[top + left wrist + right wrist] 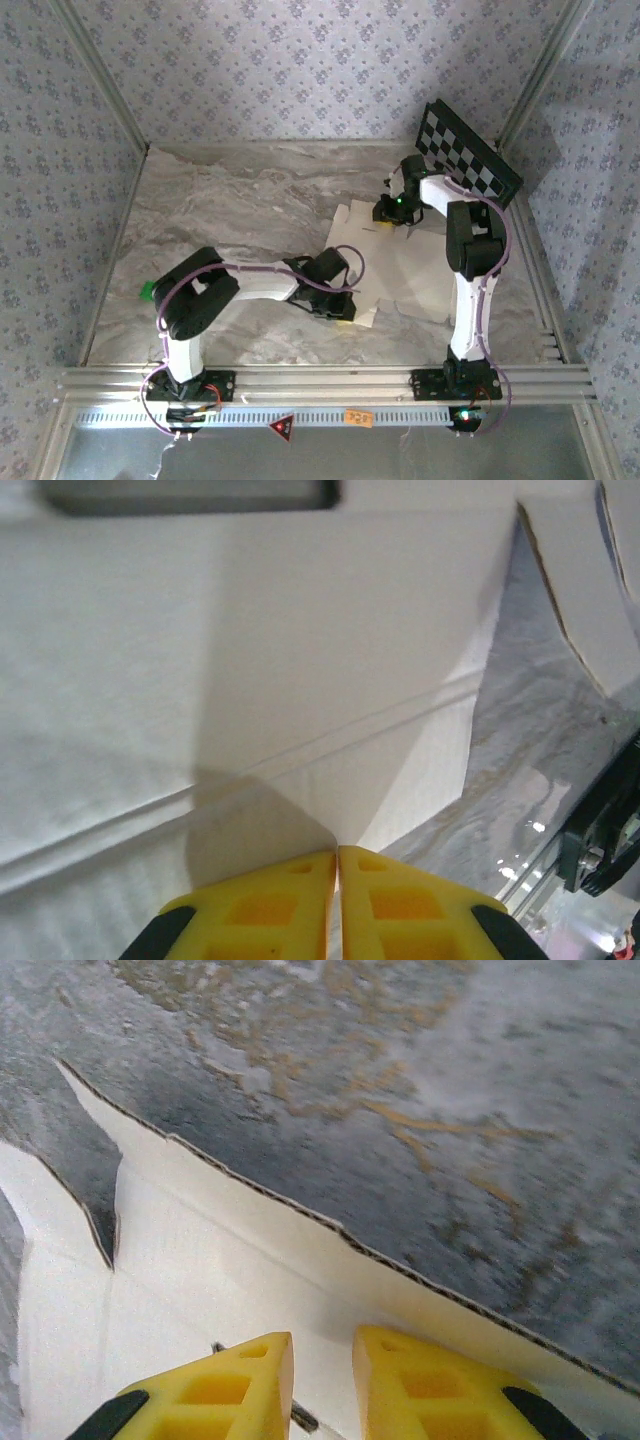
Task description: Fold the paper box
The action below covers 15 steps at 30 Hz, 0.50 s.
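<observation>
The paper box (405, 268) lies as a mostly flat cream-white die-cut sheet on the marble table, right of centre. My left gripper (344, 312) is at the sheet's near-left corner. In the left wrist view its yellow fingers (280, 900) are nearly shut over the flat card by the edge of the paper box (250, 660), with nothing between them. My right gripper (386, 218) is at the sheet's far edge. In the right wrist view that gripper (322, 1348) stands narrowly open, fingertips down on the cream card (190, 1270) just inside its cut edge.
A black-and-white checkerboard panel (468, 150) leans at the back right, close behind the right arm. A small green object (147, 291) lies at the table's left edge. An aluminium rail (330, 380) runs along the near edge. Bare marble (230, 200) spreads to the left.
</observation>
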Available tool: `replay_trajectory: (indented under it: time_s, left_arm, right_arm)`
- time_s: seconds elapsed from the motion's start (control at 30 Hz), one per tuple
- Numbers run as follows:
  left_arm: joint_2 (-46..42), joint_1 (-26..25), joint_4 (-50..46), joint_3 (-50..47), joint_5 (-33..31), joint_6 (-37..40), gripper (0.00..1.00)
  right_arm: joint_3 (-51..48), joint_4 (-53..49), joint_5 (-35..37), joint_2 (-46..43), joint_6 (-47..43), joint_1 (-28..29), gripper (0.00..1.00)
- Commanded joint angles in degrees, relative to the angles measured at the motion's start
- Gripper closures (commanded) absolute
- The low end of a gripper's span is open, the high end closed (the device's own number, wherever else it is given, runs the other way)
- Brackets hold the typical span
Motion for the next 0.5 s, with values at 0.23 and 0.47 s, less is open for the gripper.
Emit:
replay_trajectory:
  time_s: [0.23, 0.47]
  left_arm:
    - [-3.0, 17.9, -12.8, -0.8, -5.6, 12.6, 0.87]
    - [-2.4, 28.5, -18.8, 2.7, -7.4, 19.8, 0.88]
  right_arm:
    - [-13.2, -1.8, -1.1, -8.6, 2.9, -0.5, 0.75]
    - [-21.3, 2.8, -4.2, -14.5, 6.6, 4.4, 0.75]
